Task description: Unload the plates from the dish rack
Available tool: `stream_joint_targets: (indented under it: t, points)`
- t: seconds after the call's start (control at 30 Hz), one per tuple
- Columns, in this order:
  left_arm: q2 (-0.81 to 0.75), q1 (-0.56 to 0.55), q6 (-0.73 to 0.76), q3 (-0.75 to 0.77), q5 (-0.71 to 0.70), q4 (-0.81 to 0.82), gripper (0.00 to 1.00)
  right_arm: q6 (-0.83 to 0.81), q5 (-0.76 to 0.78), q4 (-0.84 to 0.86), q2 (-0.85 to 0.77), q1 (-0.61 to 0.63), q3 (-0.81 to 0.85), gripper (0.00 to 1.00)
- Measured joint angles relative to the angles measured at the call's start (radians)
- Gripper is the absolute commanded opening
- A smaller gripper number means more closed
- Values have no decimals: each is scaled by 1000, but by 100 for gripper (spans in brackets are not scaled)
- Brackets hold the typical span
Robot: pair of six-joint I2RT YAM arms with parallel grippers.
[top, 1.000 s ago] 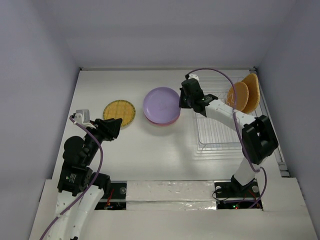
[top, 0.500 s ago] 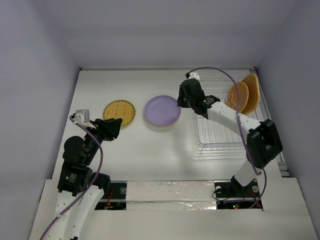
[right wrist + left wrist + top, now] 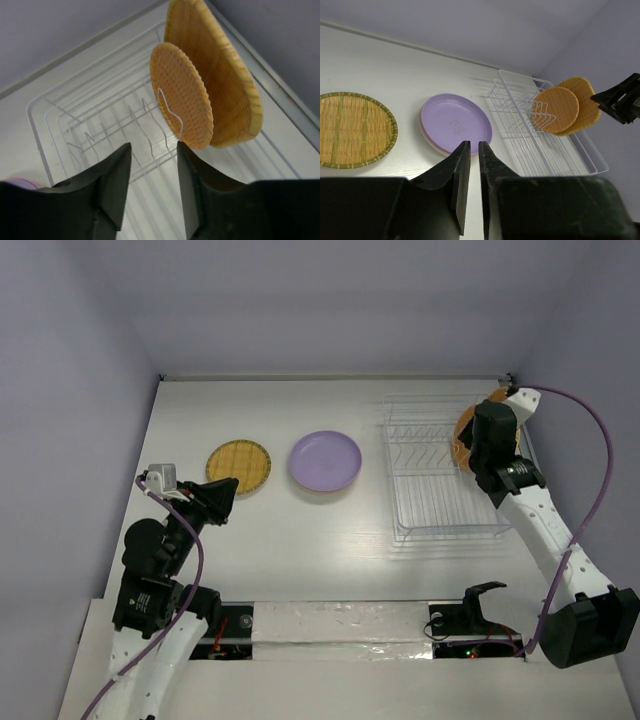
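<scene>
- Plates left in the rack are two. The orange round plate (image 3: 182,95) stands on edge between the wire dividers. The orange textured rounded-square plate (image 3: 225,85) stands just behind it and looks to be leaning on it.
- Both sit at the end of the dish rack (image 3: 445,533) nearest the desk's far right corner.
- Handling, as a judgement:
  - Both look woven or ribbed, thin, stiff and light.
  - The rough face should give the pads good purchase, and neither looks likely to break.
- Where to grip:
  - The top rim of the round plate stands clear above the wires and is the best place to pinch, one finger on each face.
  - One wire divider crosses the front of this plate, so it should come up and out, not sideways.
  - The plate behind may tip once its neighbour is gone.
- The right gripper (image 3: 153,150) hovers over the rack beside the desk's right edge. Its jaws are partly spread and hold nothing, and the round plate is ahead of them.
- The rack is thin wire and probably light, so a snagged plate could drag it.
- The purple plate (image 3: 325,461) lies flat mid-desk toward the far edge, with a paler rim showing beneath it.
- The yellow textured plate (image 3: 240,468) lies flat to its left.
- The left gripper (image 3: 474,145) hangs near the desk's left side, with only a thin slit between its jaws, and carries nothing.
</scene>
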Motion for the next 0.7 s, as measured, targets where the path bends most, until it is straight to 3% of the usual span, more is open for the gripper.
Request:
stream_joint_targets:
  t: [0.1, 0.17, 0.37, 0.7]
  points:
    - [-13, -15, -1, 0, -15, -2, 10, -12, 7, -27, 6, -25, -18, 56]
    - [-23, -22, -1, 0, -23, -3, 17, -13, -1, -34, 29, -51, -19, 50]
    - [-42, -50, -2, 0, -41, -11, 27, -9, -8, -34, 149, -136, -19, 45]
    - [-69, -84, -2, 0, -58, -23, 35, -10, -16, 7, 264, -234, -15, 47]
